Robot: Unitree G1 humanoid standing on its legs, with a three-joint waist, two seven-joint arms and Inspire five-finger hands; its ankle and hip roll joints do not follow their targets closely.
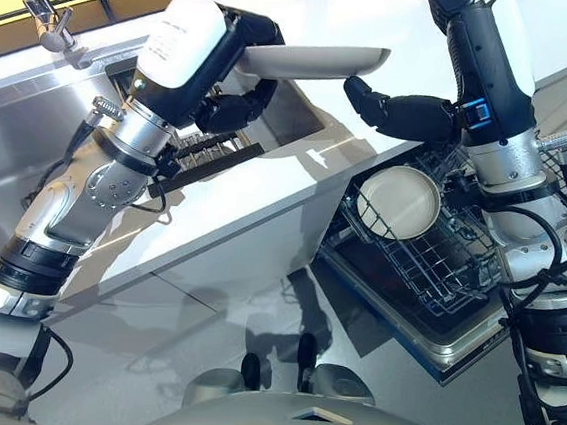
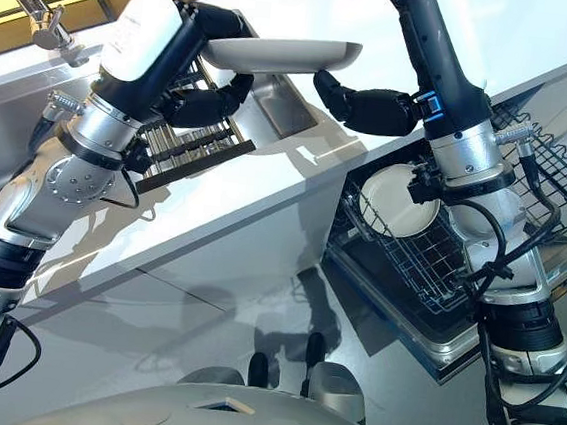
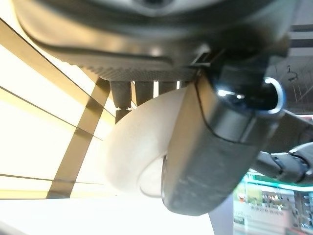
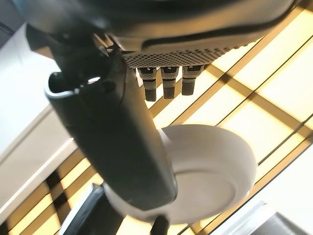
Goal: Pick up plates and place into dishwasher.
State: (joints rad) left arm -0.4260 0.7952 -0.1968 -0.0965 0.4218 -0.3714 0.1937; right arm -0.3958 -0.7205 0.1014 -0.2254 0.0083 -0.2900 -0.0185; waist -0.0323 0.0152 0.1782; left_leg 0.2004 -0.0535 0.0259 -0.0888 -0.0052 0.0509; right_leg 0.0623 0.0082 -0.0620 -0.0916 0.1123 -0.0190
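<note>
My left hand (image 1: pixel 223 106) is shut on a white plate (image 1: pixel 318 60) and holds it above the white counter (image 1: pixel 266 181), its rim pointing right. In the left wrist view the thumb (image 3: pixel 215 147) lies across the plate (image 3: pixel 132 161). My right hand (image 1: pixel 403 114) sits open just under the plate's free edge, fingers stretched towards it. The right wrist view shows the plate (image 4: pixel 215 166) between its thumb (image 4: pixel 122 132) and its straight fingers. A second white plate (image 1: pixel 400 202) stands on edge in the wire dishwasher rack (image 1: pixel 449 269) below my right arm.
The dishwasher door (image 1: pixel 432 337) hangs open at the counter's right end, its rack pulled out. A steel sink (image 1: pixel 28 148) with a faucet (image 1: pixel 46 19) lies at left. A dark slatted rack (image 1: pixel 209 150) sits in the basin under my left hand.
</note>
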